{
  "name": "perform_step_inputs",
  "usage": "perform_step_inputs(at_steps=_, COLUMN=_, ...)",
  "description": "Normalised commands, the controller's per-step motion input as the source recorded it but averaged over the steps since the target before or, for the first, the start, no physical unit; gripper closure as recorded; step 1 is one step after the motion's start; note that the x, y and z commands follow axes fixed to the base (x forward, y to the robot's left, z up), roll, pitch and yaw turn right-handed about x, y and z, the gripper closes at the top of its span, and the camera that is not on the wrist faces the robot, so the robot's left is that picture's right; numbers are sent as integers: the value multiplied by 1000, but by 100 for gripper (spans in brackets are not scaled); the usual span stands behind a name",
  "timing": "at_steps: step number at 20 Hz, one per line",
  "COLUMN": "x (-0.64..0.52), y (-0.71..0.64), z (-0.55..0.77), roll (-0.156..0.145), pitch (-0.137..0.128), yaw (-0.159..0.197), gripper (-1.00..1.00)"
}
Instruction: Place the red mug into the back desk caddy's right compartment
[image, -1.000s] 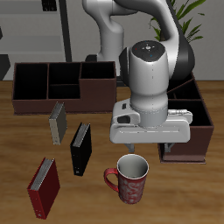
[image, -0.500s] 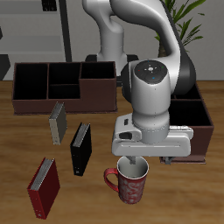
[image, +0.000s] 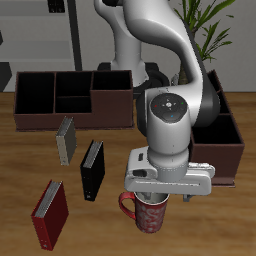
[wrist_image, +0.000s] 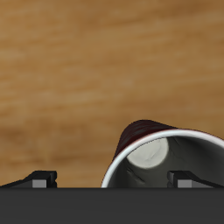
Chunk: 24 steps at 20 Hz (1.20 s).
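The red mug (image: 150, 214) with its pale floral pattern stands upright near the table's front edge, handle (image: 127, 206) toward the books. My gripper (image: 151, 196) hangs right over its mouth, open, its fingertips down at the rim. In the wrist view the mug (wrist_image: 154, 154) shows its light grey inside; the gripper (wrist_image: 112, 180) straddles the rim, one fingertip (wrist_image: 184, 178) over the opening and the other outside. The back desk caddy (image: 70, 118) lies broadside far back on the table, its sections empty. Which end section is the right compartment I cannot tell.
A grey book (image: 67, 140), a black book (image: 92, 167) and a red book (image: 49, 215) lie to the left of the mug. A second caddy (image: 225, 150) sits end-on behind my arm. A plant (image: 210, 25) stands at the back.
My gripper has come down from well above the mug until its fingers reach the rim, now covering the mug's mouth. The mug has not moved.
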Motion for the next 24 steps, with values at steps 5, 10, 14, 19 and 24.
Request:
perform_step_inputs(at_steps=5, x=7, y=-116, z=-226, roll=-23, pitch=28, yaw=-14, gripper=100)
perform_step_inputs(at_steps=10, x=-13, y=-85, z=-21, roll=-10, pitch=14, yaw=-22, gripper=100)
perform_step_inputs(at_steps=14, x=-80, y=-3, z=192, roll=-6, pitch=-12, yaw=-4, gripper=100)
perform_step_inputs(at_steps=19, x=-72, y=-88, z=360, roll=-22, pitch=-32, yaw=5, gripper=100)
perform_step_inputs(at_steps=24, x=-182, y=-146, z=586, roll=-18, pitch=-62, yaw=9, gripper=100)
